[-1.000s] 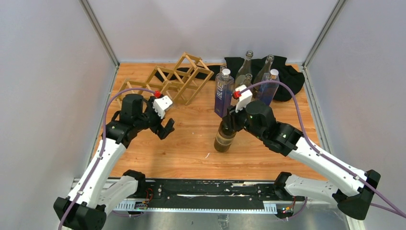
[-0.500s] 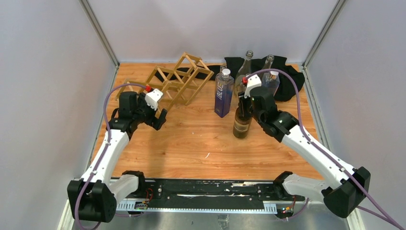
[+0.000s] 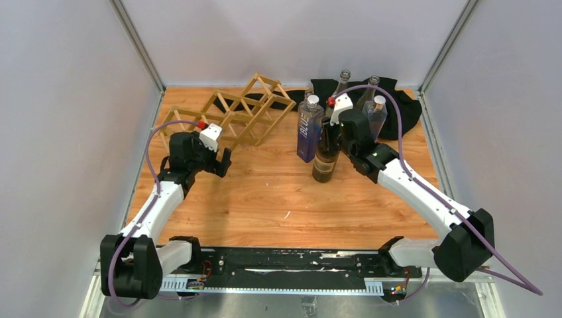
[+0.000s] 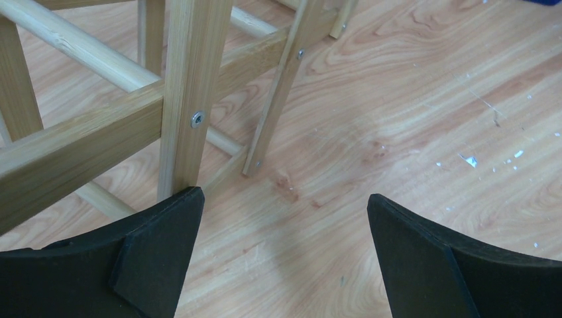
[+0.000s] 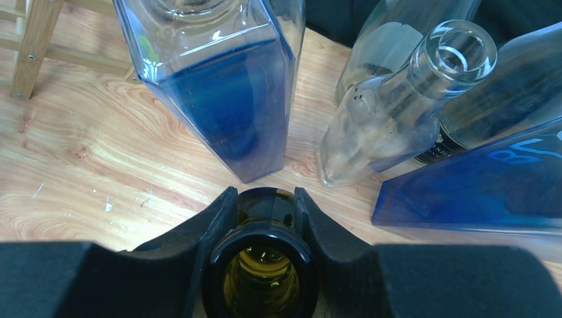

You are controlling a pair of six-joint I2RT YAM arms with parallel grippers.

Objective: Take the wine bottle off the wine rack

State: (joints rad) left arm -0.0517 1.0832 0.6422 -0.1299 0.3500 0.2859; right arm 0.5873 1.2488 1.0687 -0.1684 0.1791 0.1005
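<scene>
Fingers of your right gripper (image 5: pixel 264 199) press on both sides of the neck of the dark wine bottle (image 3: pixel 324 165), just under its open mouth. The bottle stands on its base on the wooden table (image 3: pixel 265 199), off the wine rack (image 3: pixel 240 112) and just beside a square blue bottle (image 3: pixel 308 132). Clear glass bottles (image 5: pixel 391 112) stand behind it, by a black cloth (image 3: pixel 401 109). Your left gripper (image 4: pixel 285 205) is spread wide and empty, low over the table, one fingertip (image 4: pixel 166 232) right at a stick of the rack.
</scene>
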